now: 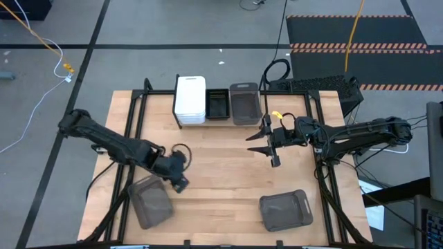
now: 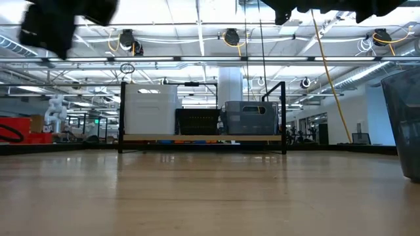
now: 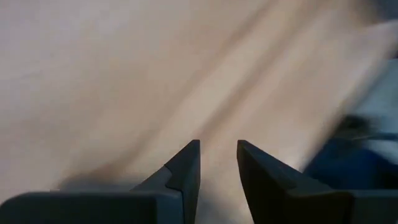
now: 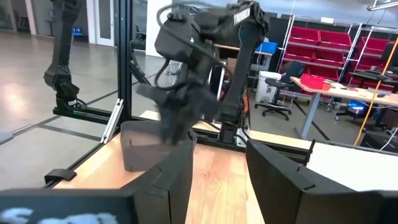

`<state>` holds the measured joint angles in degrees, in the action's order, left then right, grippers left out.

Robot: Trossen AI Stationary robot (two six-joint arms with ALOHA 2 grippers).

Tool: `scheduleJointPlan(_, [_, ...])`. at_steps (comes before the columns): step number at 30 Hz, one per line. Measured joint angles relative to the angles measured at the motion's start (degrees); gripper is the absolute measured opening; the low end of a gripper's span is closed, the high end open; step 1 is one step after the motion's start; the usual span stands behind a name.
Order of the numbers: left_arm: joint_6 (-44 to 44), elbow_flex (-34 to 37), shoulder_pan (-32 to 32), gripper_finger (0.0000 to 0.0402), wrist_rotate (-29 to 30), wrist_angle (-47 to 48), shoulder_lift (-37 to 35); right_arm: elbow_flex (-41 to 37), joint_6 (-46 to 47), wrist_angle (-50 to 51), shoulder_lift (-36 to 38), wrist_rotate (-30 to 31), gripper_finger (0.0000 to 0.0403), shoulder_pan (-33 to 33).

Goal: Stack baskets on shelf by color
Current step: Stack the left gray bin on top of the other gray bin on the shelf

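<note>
On the wooden tabletop [image 1: 221, 173], the left gripper [image 1: 178, 181], parted and empty, nears the grey basket [image 1: 151, 202] at seven o'clock; next, grasp its rim; right gripper [image 1: 268, 144] waits open

Grey floor [image 1: 173, 28], red shelving [image 4: 336, 43], ceiling strip lights [image 2: 197, 19]

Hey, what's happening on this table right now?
Two robot arms are sorting baskets onto the shelf. A white stack, a black basket and a grey basket sit there already. Two more grey baskets wait on the table. The left gripper is beside one; the right gripper, open and empty, hangs mid-table.
</note>
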<state>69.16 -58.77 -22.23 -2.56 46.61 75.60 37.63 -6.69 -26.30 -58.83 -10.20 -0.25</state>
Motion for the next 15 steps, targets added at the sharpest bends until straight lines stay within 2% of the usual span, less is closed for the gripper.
scheduleJointPlan(3, [-0.1,-5.58,-2.45,0.0108,2.2,18.5,-0.71,0.0,0.22,0.0,0.0,-0.02,0.0146,0.0])
scheduleJointPlan(6, [-0.04,-7.07,-5.61,0.0108,3.57,29.32,-0.71,0.0,0.23,0.02,0.0,-0.04,0.0146,0.0])
scheduleJointPlan(10, [0.27,-2.98,-8.8,0.0108,3.07,30.51,-0.66,0.0,0.23,0.04,0.0,-0.07,0.0146,0.0])
scheduleJointPlan(15, [3.28,4.78,-9.84,0.0108,0.54,29.79,-0.64,0.0,0.23,0.04,0.0,-0.07,0.0146,0.0])
